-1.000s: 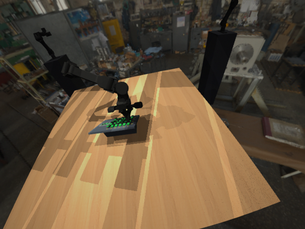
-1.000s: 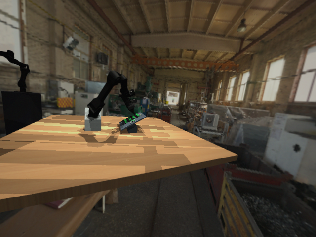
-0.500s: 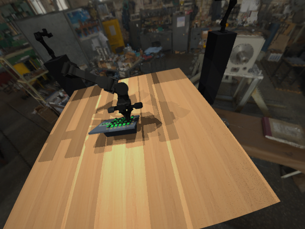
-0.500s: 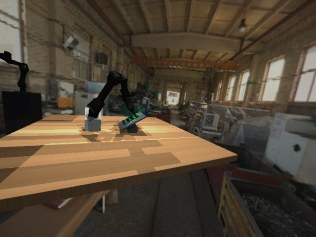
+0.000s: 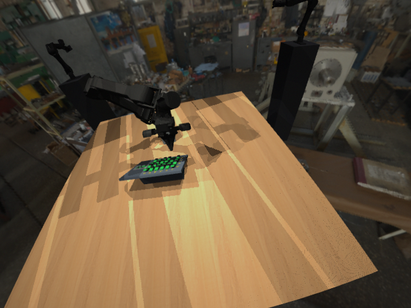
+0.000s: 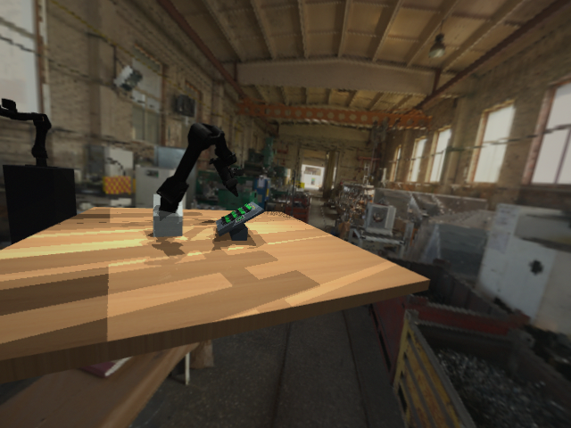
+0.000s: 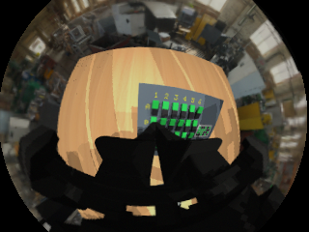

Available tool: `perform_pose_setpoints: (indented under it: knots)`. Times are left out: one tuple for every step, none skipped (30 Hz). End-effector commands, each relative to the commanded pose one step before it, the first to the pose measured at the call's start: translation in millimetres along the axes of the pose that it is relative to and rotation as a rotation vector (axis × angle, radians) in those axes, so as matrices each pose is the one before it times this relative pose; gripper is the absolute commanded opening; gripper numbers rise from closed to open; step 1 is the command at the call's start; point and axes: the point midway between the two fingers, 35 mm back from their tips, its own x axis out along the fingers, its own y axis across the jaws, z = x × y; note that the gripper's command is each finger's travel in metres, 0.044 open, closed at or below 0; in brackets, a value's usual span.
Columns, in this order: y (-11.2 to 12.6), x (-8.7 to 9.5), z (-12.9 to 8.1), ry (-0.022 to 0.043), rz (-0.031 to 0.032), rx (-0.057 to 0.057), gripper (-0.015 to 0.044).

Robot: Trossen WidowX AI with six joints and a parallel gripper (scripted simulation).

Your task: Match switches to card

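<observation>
A tilted dark grey switch panel stands on the wooden table. Its grid of rocker switches shows mostly green halves. The small card sits at the right end of the grid in the wrist view; its squares are too small to read. My gripper is shut and empty. It hangs a short way above the near edge of the panel, tips pointing down, touching nothing.
The arm's grey base block stands on the table behind the panel. A tall black camera post stands at the table's far right edge, and another black post stands at the left.
</observation>
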Motion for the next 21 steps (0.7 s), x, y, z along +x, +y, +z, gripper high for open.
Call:
perform_pose_setpoints:
  knots:
    - [-5.8,-4.6,0.86,0.00801,-0.0042,0.0106,0.0]
    - [-4.97,-0.03,0.64,0.00037,0.00032,-0.0002,0.0]
    - [-8.26,-0.03,0.85,0.00049,0.00038,-0.0004,0.0]
    - [-10.67,-0.01,0.68,0.00041,0.00019,-0.0005,0.0]
    - [-10.71,0.02,0.22,0.00018,-0.00016,-0.0004,0.0]
    - [-10.59,0.05,-0.25,-0.00005,-0.00053,-0.0004,0.0]
    - [-10.31,0.08,-0.7,-0.00026,-0.0009,-0.0004,0.0]
    - [-7.83,0.08,-0.83,-0.00034,-0.00095,-0.0003,0.0]
    - [-4.64,0.05,-0.62,-0.00026,-0.00068,-0.0002,0.0]
    - [-1.54,0.02,-0.23,-0.00009,-0.00024,-0.0001,0.0]
    - [0.0,0.0,0.0,0.0,0.0,0.0,0.0]
    - [0.21,1.51,-0.02,-0.00078,0.0005,0.0001,0.0]
    - [0.51,4.5,-0.06,-0.00255,0.00122,0.0002,0.0]
    - [0.45,7.38,-0.13,-0.00486,0.00112,0.0002,0.0]
    - [-0.13,9.18,-0.25,-0.00719,-0.00028,0.0001,0.0]
    - [-0.66,7.01,-0.3,-0.00635,-0.00162,-0.0001,0.0]
    - [-0.62,4.12,-0.24,-0.00407,-0.00158,-0.0002,0.0]
    - [-0.24,1.36,-0.09,-0.0014,-0.00063,-0.0001,0.0]
    - [0.0,0.0,0.0,0.0,0.0,0.0,0.0]
    - [0.0,0.0,0.0,0.0,0.0,0.0,0.0]
    - [-0.01,0.79,-0.02,-0.00003,-0.00004,0.0,0.0]
